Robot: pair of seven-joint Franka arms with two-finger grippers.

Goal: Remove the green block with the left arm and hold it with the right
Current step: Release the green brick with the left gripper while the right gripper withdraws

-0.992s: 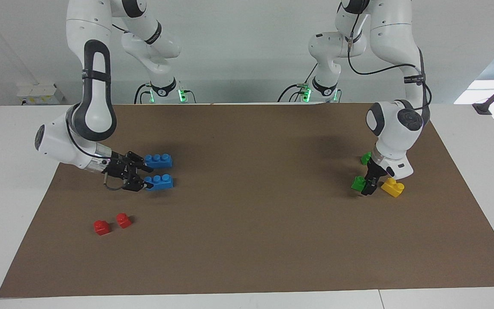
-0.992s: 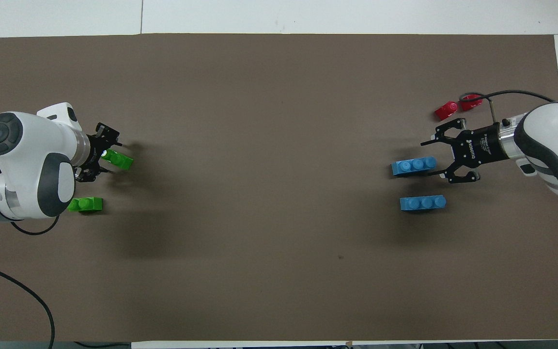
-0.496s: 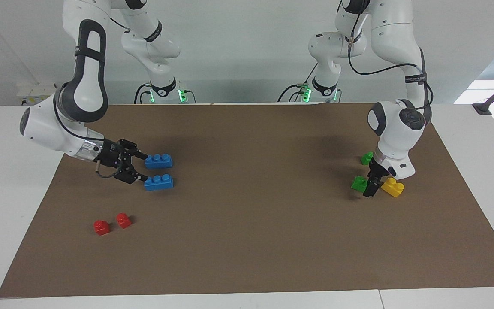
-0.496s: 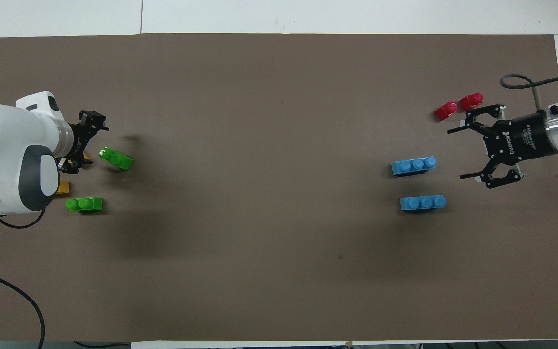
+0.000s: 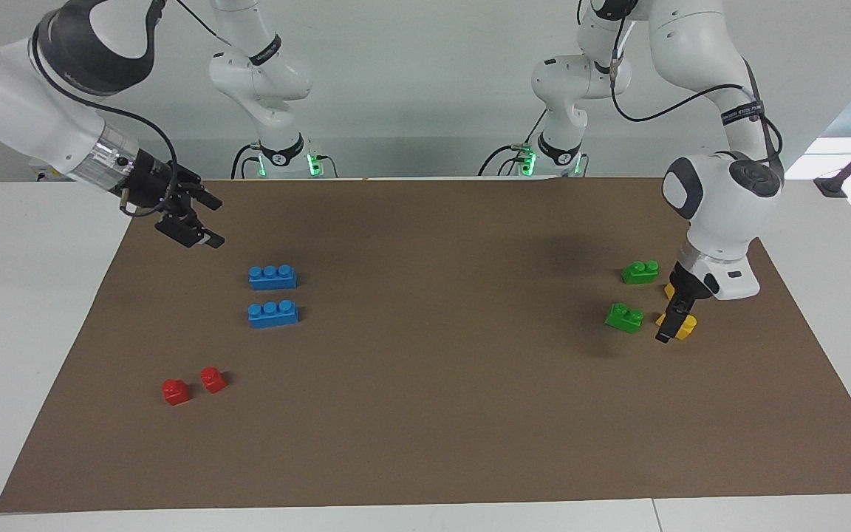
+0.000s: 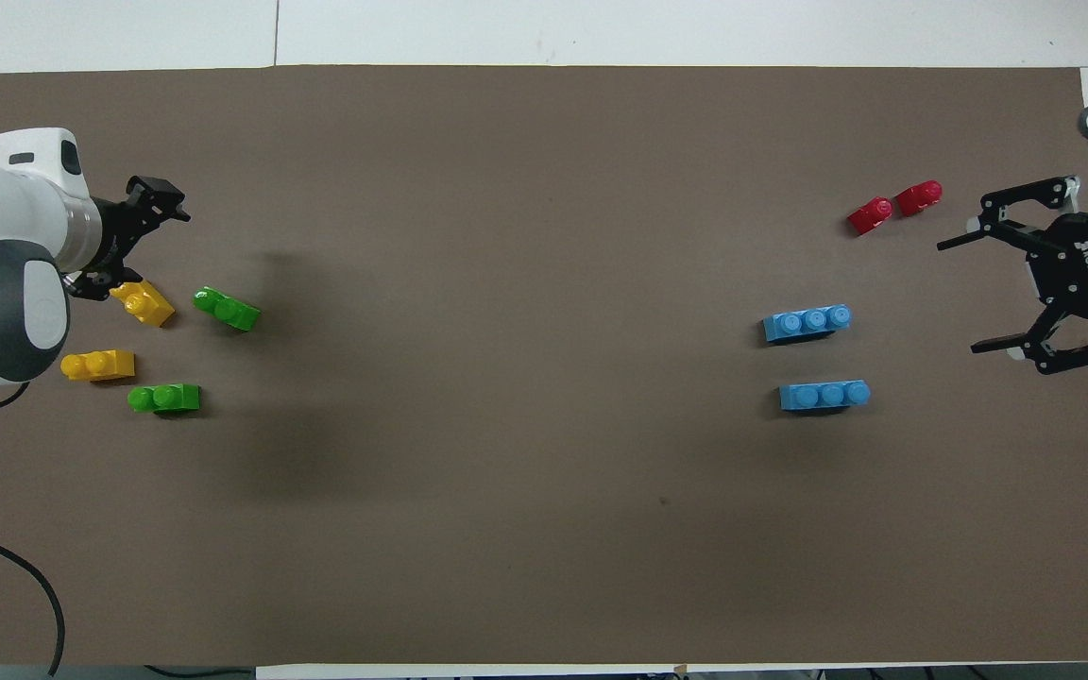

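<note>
Left gripper points down over a yellow brick — right gripper raised, spread.

1. The right arm's black two-finger gripper, which a second earlier sat low against the two long blue three-stud plastic bricks, rose and drew back toward the right arm's end of the brown table mat, fingers spread and empty.
2. The left arm's black two-finger gripper lifted away from the small bright green two-stud plastic brick it had been around, shifting over the small yellow two-stud plastic brick.
3. That green brick was left lying free on the mat.
4. A second yellow brick, earlier hidden under the left arm, came into sight in the overhead view.
</note>
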